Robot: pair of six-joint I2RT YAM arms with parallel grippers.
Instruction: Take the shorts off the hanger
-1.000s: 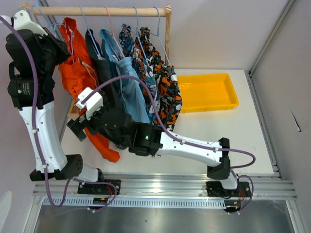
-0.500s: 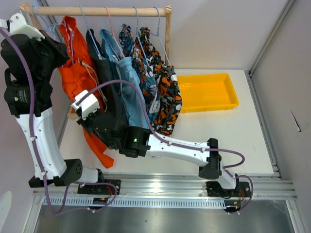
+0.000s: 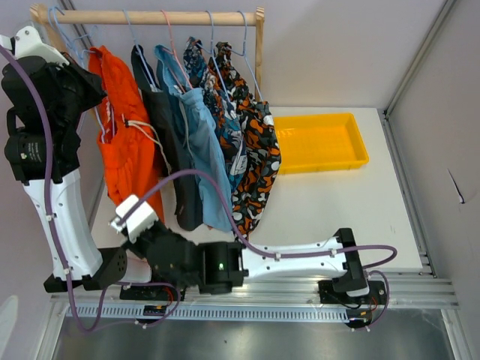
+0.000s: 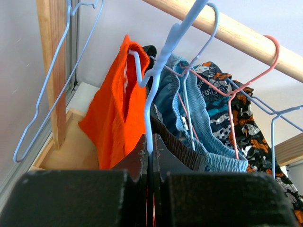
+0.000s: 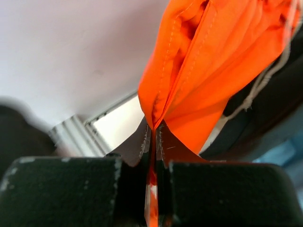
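The plain orange shorts (image 3: 127,150) hang stretched long at the left end of the wooden rail (image 3: 150,16), on a light blue hanger (image 4: 163,56). My left gripper (image 4: 151,142) is shut on that hanger's wire just below its hook, up by the rail (image 3: 88,75). My right gripper (image 5: 154,130) is shut on the bottom hem of the orange shorts (image 5: 213,61), high above the table toward its front edge (image 3: 146,225). Dark grey shorts (image 3: 169,142), light blue shorts (image 3: 206,150) and printed shorts (image 3: 255,150) hang further right.
A yellow tray (image 3: 322,140) lies on the table right of the rack. An empty blue hanger (image 4: 52,94) dangles beside the rack's wooden post (image 4: 53,56). A pink hanger (image 4: 255,61) sits among the other shorts. A wall runs along the right.
My right gripper shut on the orange shorts' hem and drew back toward the near edge, pulling the bunched fabric out straight. The left arm has barely shifted.
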